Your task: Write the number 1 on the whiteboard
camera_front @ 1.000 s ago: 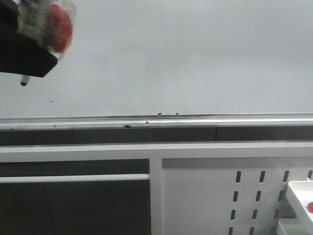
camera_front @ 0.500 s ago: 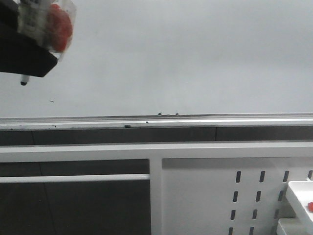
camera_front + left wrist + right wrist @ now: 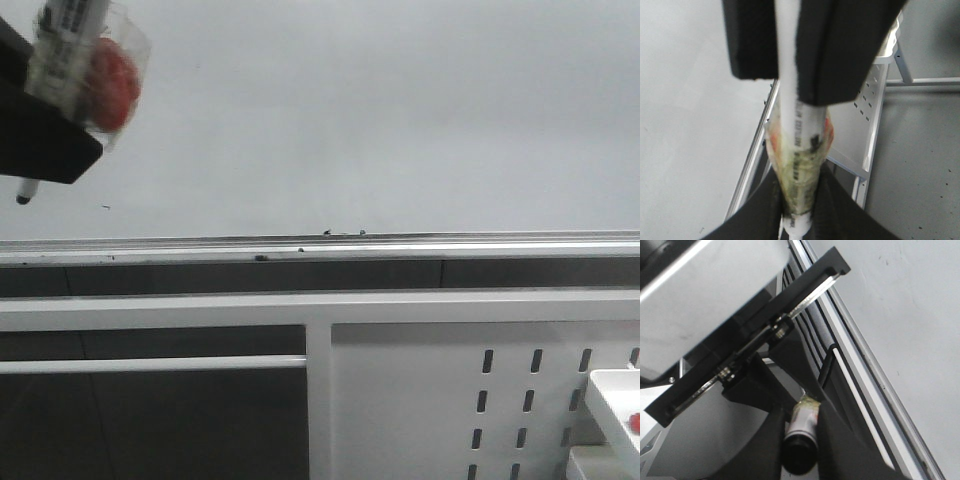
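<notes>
Front view: marker (image 3: 60, 60) slants, tip down-left, before whiteboard (image 3: 380, 110).

The left gripper (image 3: 799, 200) has broad matte-black fingers (image 3: 837, 45). The right gripper (image 3: 799, 440) is black too, under a silver-grey housing with a rail.

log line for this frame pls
left gripper: jaws shut on marker | tip well away from whiteboard | number 1: not drawn | right gripper: jaws shut on dark-capped cylinder
</notes>
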